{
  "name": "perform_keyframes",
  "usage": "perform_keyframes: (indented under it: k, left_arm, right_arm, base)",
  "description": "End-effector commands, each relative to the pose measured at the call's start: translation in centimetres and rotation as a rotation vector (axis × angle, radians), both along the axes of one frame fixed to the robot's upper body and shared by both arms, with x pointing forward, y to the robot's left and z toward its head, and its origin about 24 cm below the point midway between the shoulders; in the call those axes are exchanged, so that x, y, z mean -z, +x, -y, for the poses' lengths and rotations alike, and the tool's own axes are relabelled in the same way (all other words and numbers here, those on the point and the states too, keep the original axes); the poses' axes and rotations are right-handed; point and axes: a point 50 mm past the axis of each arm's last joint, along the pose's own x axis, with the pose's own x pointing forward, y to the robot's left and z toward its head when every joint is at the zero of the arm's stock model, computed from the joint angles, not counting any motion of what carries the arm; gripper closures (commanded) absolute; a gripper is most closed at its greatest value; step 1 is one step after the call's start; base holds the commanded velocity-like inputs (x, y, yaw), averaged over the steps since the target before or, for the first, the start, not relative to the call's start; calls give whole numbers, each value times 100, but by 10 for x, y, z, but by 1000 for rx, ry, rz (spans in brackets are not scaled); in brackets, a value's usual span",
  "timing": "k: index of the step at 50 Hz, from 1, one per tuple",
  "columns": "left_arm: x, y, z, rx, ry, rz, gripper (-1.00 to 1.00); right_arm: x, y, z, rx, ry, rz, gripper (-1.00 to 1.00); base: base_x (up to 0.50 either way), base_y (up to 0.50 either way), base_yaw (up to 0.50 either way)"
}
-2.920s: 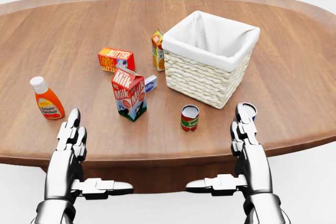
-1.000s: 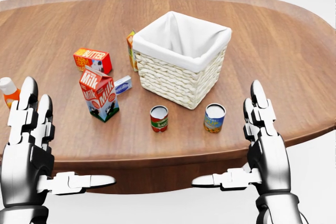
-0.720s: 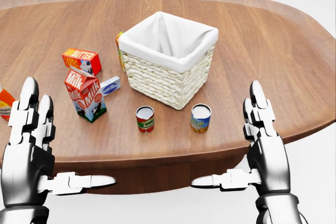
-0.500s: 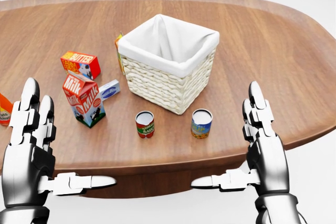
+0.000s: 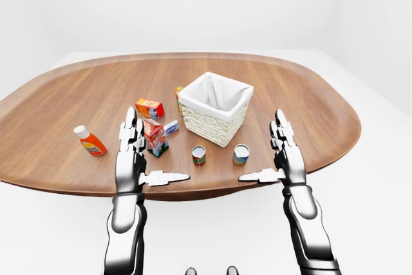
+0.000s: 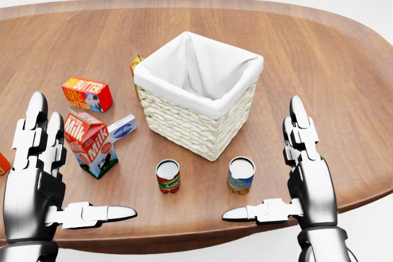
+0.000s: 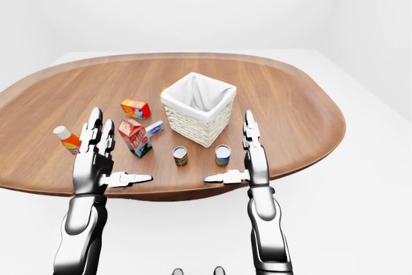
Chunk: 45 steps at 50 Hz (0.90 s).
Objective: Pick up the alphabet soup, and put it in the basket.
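The soup (image 6: 167,176) stands on the table (image 6: 344,90) between the 2 hands, nearer the right hand (image 6: 307,170), just beside a 2nd can (image 6: 241,175) and below the basket (image 6: 198,93). The left hand (image 6: 34,170) and right hand are spread open, holding nothing.

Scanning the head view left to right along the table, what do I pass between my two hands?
left hand → butter box → milk carton → small blue-and-white box → red-labelled can → basket → blue-labelled can → right hand.
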Motion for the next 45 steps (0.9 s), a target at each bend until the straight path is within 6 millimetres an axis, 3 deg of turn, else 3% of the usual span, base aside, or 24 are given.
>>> perform_keyframes:
  k: [1,32,45]
  left_arm:
    - [1,0,0,1,1,-4,-100]
    - [0,-1,0,3,3,1,-100]
    - [1,0,1,1,0,-5,-100]
  right_arm:
    - [1,0,0,-2,-2,-2,-100]
    - [2,0,0,-3,2,-7,-100]
    - [2,0,0,-6,7,-12,-100]
  base:
    - [30,0,0]
    - [30,-1,0]
    - [24,-16,0]
